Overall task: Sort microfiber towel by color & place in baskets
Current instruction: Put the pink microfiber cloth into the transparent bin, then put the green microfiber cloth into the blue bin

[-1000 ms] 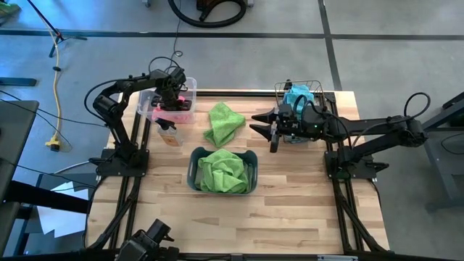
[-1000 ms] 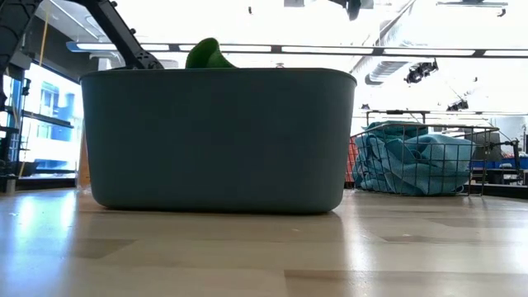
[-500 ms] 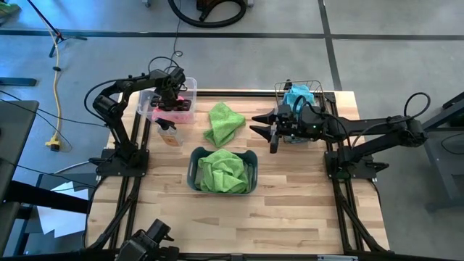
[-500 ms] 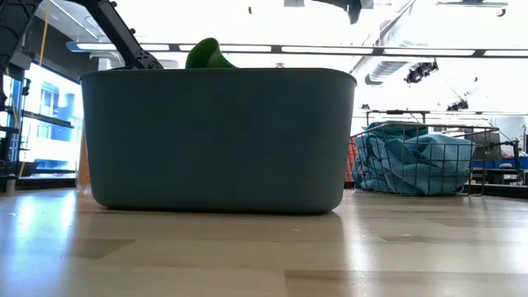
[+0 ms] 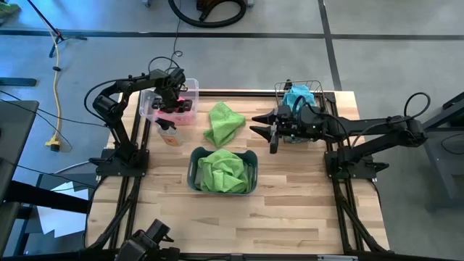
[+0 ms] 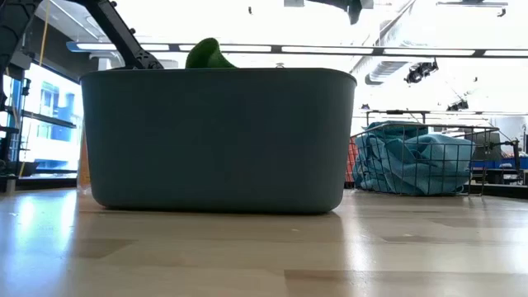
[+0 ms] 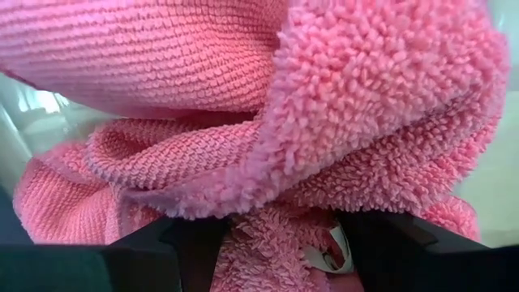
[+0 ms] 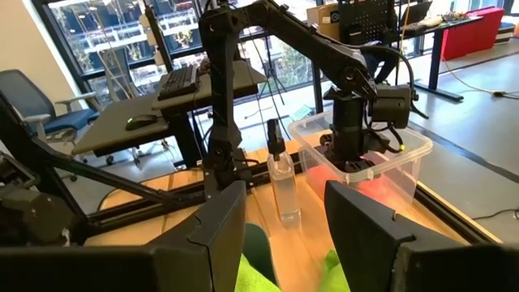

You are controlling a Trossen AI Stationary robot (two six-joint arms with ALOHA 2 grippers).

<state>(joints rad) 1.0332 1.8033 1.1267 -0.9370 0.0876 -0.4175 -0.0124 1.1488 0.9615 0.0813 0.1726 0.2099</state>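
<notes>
From above, the left gripper (image 5: 172, 104) reaches down into the clear plastic bin (image 5: 149, 100) at the far left of the wooden surface (image 5: 290, 210), over a pink towel (image 5: 184, 106) lying inside it. A spray bottle (image 5: 168, 133) stands just beside the bin on its near side. A loose green towel (image 5: 223, 122) lies on the surface between the bin and the right gripper (image 5: 265, 129), which hovers near the wire-mesh basket (image 5: 313, 93) holding a blue towel (image 5: 296, 96). Its fingers stand apart with nothing between them. The grey-blue tub (image 5: 194, 165) sits nearer the front, filled with green towels (image 5: 225, 171).

At surface level, the grey-blue tub (image 6: 218, 139) fills the middle, a green towel (image 6: 206, 54) peeking over its rim. The wire-mesh basket (image 6: 412, 160) with its blue towel (image 6: 404, 157) stands farther back to the right.

The left wrist view shows the pink towel (image 7: 243, 122) close up, bunched in folds, with the gripper's dark fingers (image 7: 186, 243) spread apart at either side beneath it, not pinching the cloth.

The right wrist view looks past its own separated fingers (image 8: 212, 231) across the surface to the spray bottle (image 8: 280, 182), the clear plastic bin (image 8: 405, 154) and the left gripper (image 8: 350, 148) lowered into it, with pink showing through the bin wall. Green cloth (image 8: 258, 274) shows between the near fingers.
</notes>
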